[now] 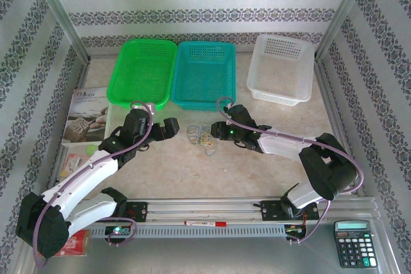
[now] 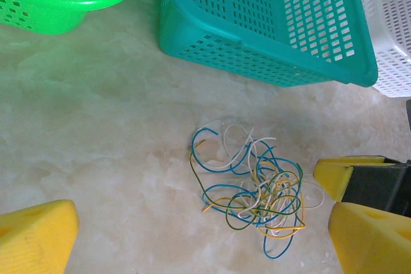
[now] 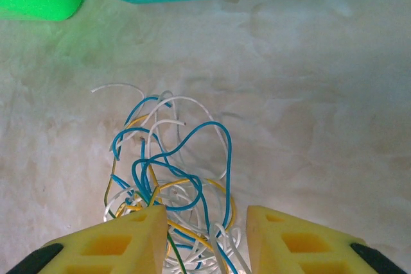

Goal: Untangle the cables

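The cables [image 1: 203, 138] lie in one tangled heap of thin blue, yellow, white and green wires on the table, just in front of the teal basket [image 1: 204, 72]. My right gripper [image 1: 216, 131] is at the heap's right side. In the right wrist view its yellow fingers [image 3: 128, 242] stand apart around the near part of the cables [image 3: 173, 171], and wires run through the gap of the gripper [image 3: 205, 222] unclamped. My left gripper [image 1: 170, 128] hovers left of the heap, wide open. In the left wrist view the cables [image 2: 257, 190] lie toward the right finger of that gripper [image 2: 204, 226].
A green basket [image 1: 142, 68] and a white basket [image 1: 282, 68] flank the teal one at the back. A booklet [image 1: 87, 113] lies at the left edge. A calculator [image 1: 354, 243] sits at the front right and a red pen [image 1: 205, 223] on the front rail.
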Available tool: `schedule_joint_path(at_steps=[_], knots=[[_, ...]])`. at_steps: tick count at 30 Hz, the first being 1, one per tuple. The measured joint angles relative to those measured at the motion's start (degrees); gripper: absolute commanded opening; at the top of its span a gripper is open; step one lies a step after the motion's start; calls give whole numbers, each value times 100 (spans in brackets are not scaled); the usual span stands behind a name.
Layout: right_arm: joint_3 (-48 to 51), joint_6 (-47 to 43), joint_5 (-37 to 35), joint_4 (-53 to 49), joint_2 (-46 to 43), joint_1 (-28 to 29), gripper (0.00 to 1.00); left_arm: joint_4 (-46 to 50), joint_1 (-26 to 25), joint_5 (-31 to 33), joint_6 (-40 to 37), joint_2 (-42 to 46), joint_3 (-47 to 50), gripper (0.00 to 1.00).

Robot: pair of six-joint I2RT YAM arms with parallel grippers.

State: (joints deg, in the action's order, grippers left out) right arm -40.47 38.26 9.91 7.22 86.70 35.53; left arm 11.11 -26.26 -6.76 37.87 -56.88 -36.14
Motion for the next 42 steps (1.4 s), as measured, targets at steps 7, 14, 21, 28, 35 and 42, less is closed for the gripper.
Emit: schedule_joint_path(at_steps=[7, 14, 21, 28, 35, 42], knots=[[17, 20, -2, 35, 0, 0, 33, 0, 0, 0, 0, 0, 0, 100], [39, 44, -2, 46, 7, 0, 24, 0, 0, 0, 2, 0, 0, 100], [50, 44, 2, 81, 9, 0, 0, 0, 0, 0, 11, 0, 0, 100], [44, 37, 46, -55, -247, 68, 0, 0, 0, -2, 11, 28, 0, 100], [-507, -98, 162, -629, -918, 361, 0, 0, 0, -94, -55, 175, 0, 100], [-1394, -313, 214, -1029, -1104, 684, 0, -310, 0, -455, -343, 356, 35, 96]])
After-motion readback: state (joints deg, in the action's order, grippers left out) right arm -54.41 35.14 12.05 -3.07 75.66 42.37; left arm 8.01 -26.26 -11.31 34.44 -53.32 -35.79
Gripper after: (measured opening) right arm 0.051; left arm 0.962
